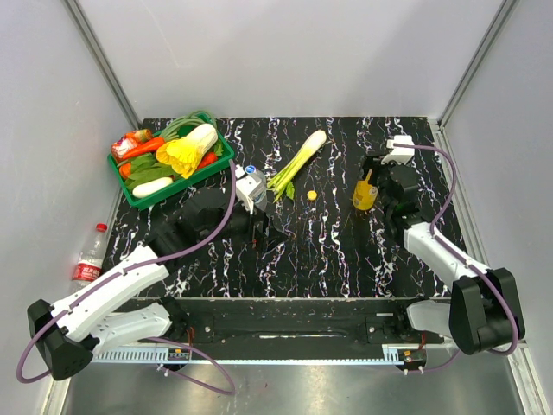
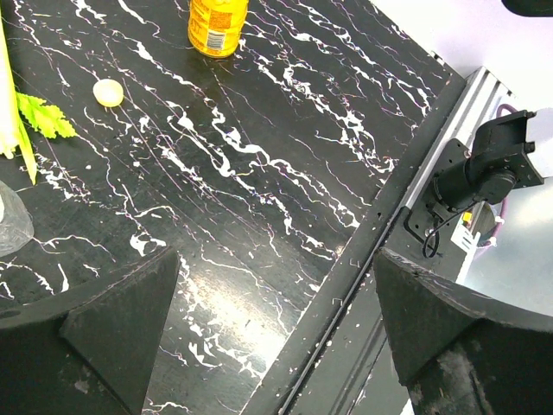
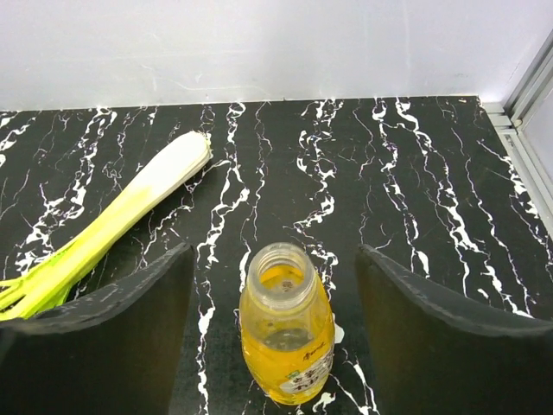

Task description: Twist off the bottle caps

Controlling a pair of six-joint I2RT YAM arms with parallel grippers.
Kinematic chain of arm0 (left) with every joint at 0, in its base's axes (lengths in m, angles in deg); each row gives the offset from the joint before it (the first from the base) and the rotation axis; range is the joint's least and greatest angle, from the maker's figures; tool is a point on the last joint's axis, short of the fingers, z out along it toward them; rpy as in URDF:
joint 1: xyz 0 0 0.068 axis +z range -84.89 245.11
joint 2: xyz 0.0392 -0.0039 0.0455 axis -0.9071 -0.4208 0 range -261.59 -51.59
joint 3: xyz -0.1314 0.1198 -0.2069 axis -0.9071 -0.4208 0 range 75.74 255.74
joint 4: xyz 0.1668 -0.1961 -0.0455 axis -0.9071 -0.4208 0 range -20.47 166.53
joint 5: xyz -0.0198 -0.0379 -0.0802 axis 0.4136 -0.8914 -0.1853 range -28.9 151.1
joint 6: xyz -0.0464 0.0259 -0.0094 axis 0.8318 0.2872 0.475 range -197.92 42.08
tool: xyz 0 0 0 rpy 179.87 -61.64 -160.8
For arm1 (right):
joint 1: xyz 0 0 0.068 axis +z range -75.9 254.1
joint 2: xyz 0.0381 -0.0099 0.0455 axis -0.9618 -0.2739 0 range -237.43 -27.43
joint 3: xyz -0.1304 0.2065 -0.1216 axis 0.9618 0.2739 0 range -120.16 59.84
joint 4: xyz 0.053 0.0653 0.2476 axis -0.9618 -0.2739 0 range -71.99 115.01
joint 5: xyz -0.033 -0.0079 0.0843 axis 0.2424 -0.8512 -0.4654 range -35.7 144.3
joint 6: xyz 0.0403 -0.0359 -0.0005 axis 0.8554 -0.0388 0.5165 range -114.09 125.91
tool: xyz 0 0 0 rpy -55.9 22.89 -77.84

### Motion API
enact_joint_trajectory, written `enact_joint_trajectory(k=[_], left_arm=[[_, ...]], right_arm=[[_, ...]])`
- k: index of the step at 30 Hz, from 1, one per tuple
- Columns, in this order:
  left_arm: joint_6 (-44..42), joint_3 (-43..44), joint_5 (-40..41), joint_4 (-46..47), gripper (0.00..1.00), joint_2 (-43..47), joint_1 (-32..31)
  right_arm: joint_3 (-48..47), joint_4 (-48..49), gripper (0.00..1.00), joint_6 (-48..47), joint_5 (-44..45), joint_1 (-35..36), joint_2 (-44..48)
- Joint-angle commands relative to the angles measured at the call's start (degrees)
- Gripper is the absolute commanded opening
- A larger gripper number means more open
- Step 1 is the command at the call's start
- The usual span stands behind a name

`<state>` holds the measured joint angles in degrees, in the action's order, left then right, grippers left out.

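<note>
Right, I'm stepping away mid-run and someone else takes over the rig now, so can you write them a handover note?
Left gripper open, empty, over bare table beside the blue-label bottle.
Right gripper open, fingers either side of the juice bottle, not touching it.
Juice bottle stands uncapped; a yellow cap lies loose near the leek.
Blue-label bottle's cap looks on; red-label bottle is off the table's left edge, cap on.
Done: one cap. Left: two.
</note>
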<state>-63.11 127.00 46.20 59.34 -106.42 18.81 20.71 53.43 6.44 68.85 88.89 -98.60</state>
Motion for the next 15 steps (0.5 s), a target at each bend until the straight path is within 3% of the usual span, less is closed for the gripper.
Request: enact_joint_trajectory(k=[1, 6, 15], left_arm=[[-0.4, 1.9, 1.7, 1.7, 0.99, 0.4, -0.1], [0.0, 2.0, 1.6, 1.8, 0.99, -0.1, -0.1], [0.5, 2.3, 3.6, 2.2, 0.99, -0.6, 0.0]], right_arm=[[-2.7, -0.6, 0.84, 1.4, 0.7, 0.1, 3.3], [-6.2, -6.3, 1.0, 4.9, -0.4, 0.1, 5.5], [-11.6, -17.5, 1.0, 10.5, -11.4, 0.1, 10.2]])
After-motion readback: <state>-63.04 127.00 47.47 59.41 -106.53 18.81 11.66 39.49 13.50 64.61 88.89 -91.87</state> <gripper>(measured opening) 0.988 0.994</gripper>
